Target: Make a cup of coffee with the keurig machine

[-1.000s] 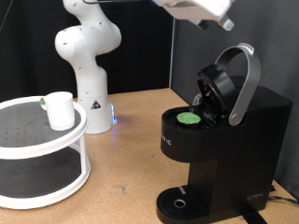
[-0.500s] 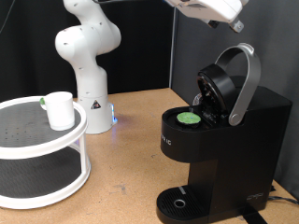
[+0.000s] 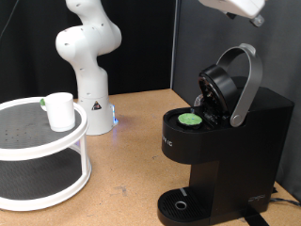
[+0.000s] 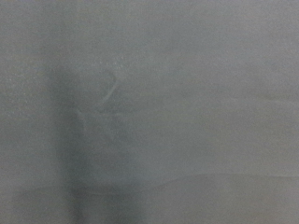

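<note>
The black keurig machine stands at the exterior view's right with its lid hinged open. A green-topped pod sits in the open chamber. The small white cup stands on the top tier of a white two-tier stand at the exterior view's left. A white part of the robot hand shows at the exterior view's top right, above the machine; the gripper's fingertips show just below the hand. The wrist view shows only a blurred grey surface.
The white robot arm base stands at the back, between the stand and the machine. The machine's round drip tray is at its foot. A dark backdrop hangs behind the wooden table.
The robot hand has moved up and towards the exterior view's right, mostly leaving the picture. The cup, pod and open lid have not moved.
</note>
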Action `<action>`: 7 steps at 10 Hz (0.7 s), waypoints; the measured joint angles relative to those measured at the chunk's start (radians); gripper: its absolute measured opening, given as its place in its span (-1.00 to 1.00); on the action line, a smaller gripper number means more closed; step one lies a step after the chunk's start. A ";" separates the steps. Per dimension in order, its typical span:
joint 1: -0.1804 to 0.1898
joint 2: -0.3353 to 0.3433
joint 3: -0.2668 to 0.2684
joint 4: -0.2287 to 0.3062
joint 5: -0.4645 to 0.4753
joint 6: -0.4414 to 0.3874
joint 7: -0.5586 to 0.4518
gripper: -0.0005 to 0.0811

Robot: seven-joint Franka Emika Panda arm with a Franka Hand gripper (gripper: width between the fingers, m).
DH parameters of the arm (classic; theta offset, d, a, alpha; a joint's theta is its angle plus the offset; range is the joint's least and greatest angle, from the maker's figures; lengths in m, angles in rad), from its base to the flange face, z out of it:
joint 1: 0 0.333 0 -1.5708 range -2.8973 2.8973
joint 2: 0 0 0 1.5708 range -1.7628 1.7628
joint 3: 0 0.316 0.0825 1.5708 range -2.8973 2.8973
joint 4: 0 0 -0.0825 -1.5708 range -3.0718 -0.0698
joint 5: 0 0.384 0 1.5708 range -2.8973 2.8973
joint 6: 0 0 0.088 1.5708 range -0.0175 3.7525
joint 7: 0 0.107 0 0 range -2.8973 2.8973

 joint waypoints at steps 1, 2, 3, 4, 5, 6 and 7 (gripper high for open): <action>0.003 0.014 0.015 0.009 -0.002 0.014 0.000 0.98; 0.006 0.023 0.031 0.013 -0.005 0.036 0.000 0.98; 0.009 0.032 0.046 0.013 -0.009 0.053 0.000 0.98; 0.010 0.038 0.058 0.013 -0.015 0.067 0.001 0.98; 0.010 0.047 0.071 0.013 -0.023 0.080 0.002 0.98; 0.011 0.056 0.082 0.012 -0.026 0.096 0.003 0.98; 0.011 0.064 0.092 0.010 -0.027 0.113 0.003 0.98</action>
